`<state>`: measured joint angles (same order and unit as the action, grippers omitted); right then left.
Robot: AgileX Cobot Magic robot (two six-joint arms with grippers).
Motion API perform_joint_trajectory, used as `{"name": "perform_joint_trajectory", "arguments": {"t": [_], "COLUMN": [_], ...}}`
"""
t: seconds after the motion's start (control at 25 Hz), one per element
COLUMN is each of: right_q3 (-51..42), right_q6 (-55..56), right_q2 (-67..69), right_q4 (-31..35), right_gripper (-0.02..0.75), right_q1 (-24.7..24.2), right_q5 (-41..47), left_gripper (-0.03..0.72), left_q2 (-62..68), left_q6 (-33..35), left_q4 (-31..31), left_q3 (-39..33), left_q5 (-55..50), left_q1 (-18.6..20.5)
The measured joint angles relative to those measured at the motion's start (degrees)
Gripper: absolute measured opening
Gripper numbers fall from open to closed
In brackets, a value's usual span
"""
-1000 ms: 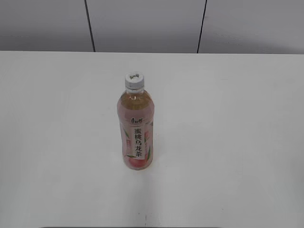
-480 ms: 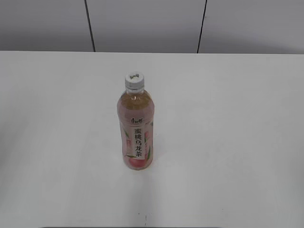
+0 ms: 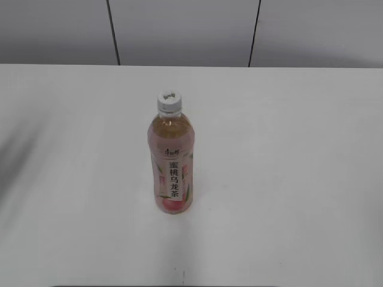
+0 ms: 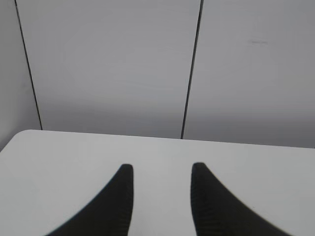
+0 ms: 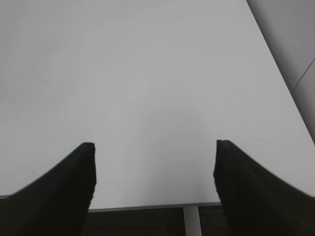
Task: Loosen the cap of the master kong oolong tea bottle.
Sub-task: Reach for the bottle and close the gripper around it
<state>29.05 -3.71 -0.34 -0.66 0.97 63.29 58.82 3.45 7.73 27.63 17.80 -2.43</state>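
The master kong oolong tea bottle (image 3: 171, 164) stands upright near the middle of the white table (image 3: 287, 179) in the exterior view, with its pink peach label facing me. The white ribbed cap (image 3: 169, 101) sits on its neck. Neither gripper shows in the exterior view. My left gripper (image 4: 161, 169) is open and empty over bare table, facing the wall. My right gripper (image 5: 155, 147) is open and empty above the table's near edge. The bottle is out of both wrist views.
A grey panelled wall (image 3: 185, 30) with dark vertical seams runs behind the table's far edge. The table's front edge and dark floor (image 5: 142, 223) show below my right gripper. A soft shadow (image 3: 18, 161) lies on the table's left side.
The bottle has not moved. A faint shadow has grown on the left side of the table in the exterior view.
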Motion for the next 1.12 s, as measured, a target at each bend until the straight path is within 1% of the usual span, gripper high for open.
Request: {"name": "perform_joint_trajectory", "arguments": {"t": [0.12,0.2,0.36,0.64,0.8,0.96,1.12], "right_q3": [0.0,0.0,0.0,0.0,0.0,0.0,0.0], "right_q6": [0.0,0.0,0.0,0.0,0.0,0.0,0.0], "right_q2": [0.0,0.0,0.0,0.0,0.0,0.0,0.0], "right_q4": [0.0,0.0,0.0,0.0,0.0,0.0,0.0], "right_gripper": [0.565,0.565,0.565,0.565,0.565,0.565,0.565], "right_q1": [0.0,0.0,0.0,0.0,0.0,0.0,0.0], "right_q5": [0.0,0.0,0.0,0.0,0.0,0.0,0.0], "left_gripper": [0.241,0.241,0.241,0.258,0.280,0.328,0.420], "left_q2": [8.8,14.7,24.9,39.3,41.2,41.2,41.2], "left_q6": [-0.4,-2.3,-7.6,-14.7,-18.3,-20.4,-23.3], "left_q4": [-1.0,-3.6,-11.9,-24.8,-33.8,-40.7,-48.0], "left_q3": [0.0,0.0,0.0,0.0,0.0,0.0,0.0], "left_q5": [9.4,16.8,31.4,48.3,50.4,51.0,51.0], "left_q1": [0.0,0.0,0.0,0.0,0.0,0.0,0.0]}}
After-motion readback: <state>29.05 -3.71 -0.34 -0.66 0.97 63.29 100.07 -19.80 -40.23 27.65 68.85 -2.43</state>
